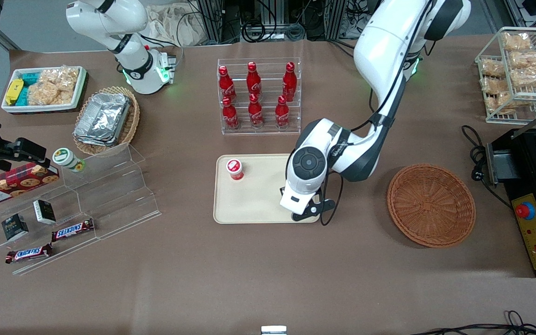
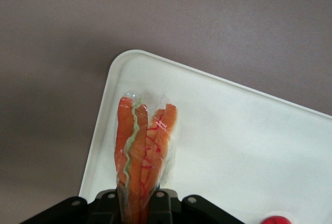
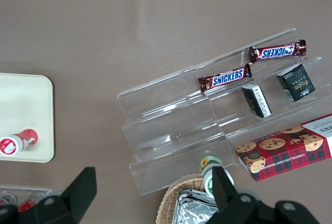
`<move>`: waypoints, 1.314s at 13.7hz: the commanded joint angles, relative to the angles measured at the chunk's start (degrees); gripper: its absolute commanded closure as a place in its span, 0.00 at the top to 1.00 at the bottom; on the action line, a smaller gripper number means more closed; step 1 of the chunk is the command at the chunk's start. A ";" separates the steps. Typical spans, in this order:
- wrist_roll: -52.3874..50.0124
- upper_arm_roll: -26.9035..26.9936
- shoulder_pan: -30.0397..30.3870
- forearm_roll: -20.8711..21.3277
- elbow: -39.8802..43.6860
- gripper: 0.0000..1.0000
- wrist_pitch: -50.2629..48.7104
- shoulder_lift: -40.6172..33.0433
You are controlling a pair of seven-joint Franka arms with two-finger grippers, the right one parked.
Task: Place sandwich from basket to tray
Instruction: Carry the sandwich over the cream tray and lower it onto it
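The sandwich (image 2: 145,154) shows only in the left wrist view, clamped between the tool's (image 2: 139,203) closed fingers and standing out lengthwise from them, cut side toward the camera with its orange-red filling and a thin green layer under the clear wrap. Its long axis runs straight away from the tool, and its free end points at a rounded corner of the tray (image 2: 233,141), above the tray's pale surface near the rim. Whether the sandwich touches the tray cannot be told. The front view hides the sandwich under the working arm's wrist, yet it places the tool (image 1: 306,215) over the tray (image 1: 254,204) at the corner nearest the front camera, on the side toward the basket. A small red-lidded container (image 1: 235,169) stands on the same tray, nearer the parked arm's end and apart from the tool; its red edge also peeks into the left wrist view. Farther toward the working arm's end of the brown counter (image 1: 268,279), the round woven basket (image 1: 431,204) sits with nothing in it, well apart from the tray.
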 commanded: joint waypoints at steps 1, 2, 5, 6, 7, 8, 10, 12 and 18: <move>-0.83 0.57 -0.80 -0.14 0.97 0.18 1.89 2.52; -0.74 0.48 -0.89 -0.05 1.06 0.19 2.15 3.32; -0.74 0.48 -1.33 0.13 1.06 0.76 2.95 4.20; -0.83 0.57 -1.33 -0.05 1.06 0.87 2.95 3.77; -0.92 0.57 -1.33 -0.22 1.14 1.00 2.77 3.15; -2.48 0.57 -1.33 -0.05 1.23 1.00 2.51 1.93; -8.01 0.83 -0.98 0.57 1.06 1.00 1.90 -1.67; -9.09 1.18 -0.72 0.65 1.14 1.00 -0.64 -5.45; -10.94 4.34 0.68 4.35 1.06 1.00 -14.09 -18.02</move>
